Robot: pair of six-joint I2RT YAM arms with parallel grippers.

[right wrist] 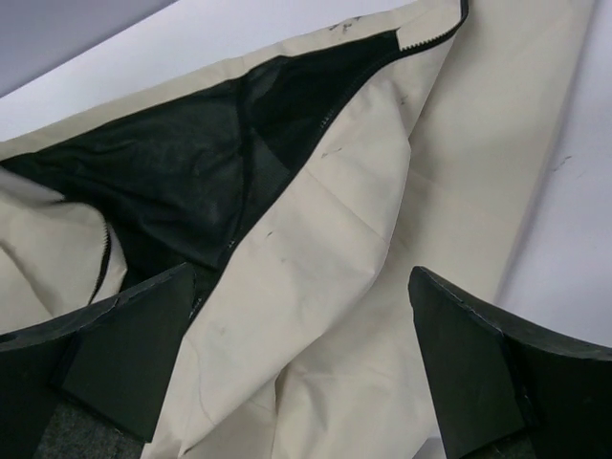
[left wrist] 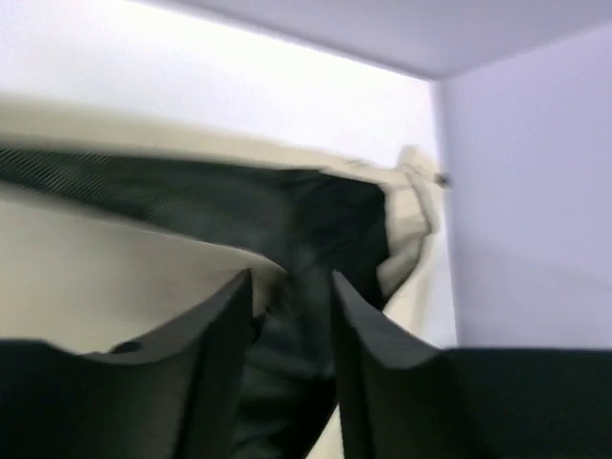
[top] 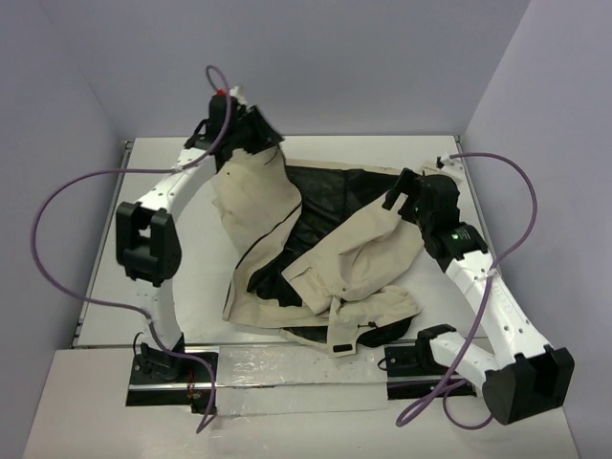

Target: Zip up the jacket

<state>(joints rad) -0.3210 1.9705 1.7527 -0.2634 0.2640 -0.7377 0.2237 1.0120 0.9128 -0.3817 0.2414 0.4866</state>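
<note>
The beige jacket [top: 354, 249] lies rumpled and unzipped across the table, its black lining [top: 335, 186] showing at the far middle. A dark zipper edge [top: 263, 234] curves down its left panel. My left gripper [top: 260, 143] is at the jacket's far left corner. In the blurred left wrist view its fingers [left wrist: 292, 277] stand a little apart, with black lining [left wrist: 287, 229] in the gap and not pinched. My right gripper [top: 400, 191] hovers wide open over the jacket's right side. Only beige cloth [right wrist: 335, 239] lies below its fingertips [right wrist: 301, 275], and zipper teeth [right wrist: 430, 38] run along the far edge.
The white table [top: 182, 239] is boxed in by lilac walls behind and on both sides. Purple cables [top: 57, 239] loop beside each arm. The arm bases sit on a taped strip [top: 287, 378] at the near edge.
</note>
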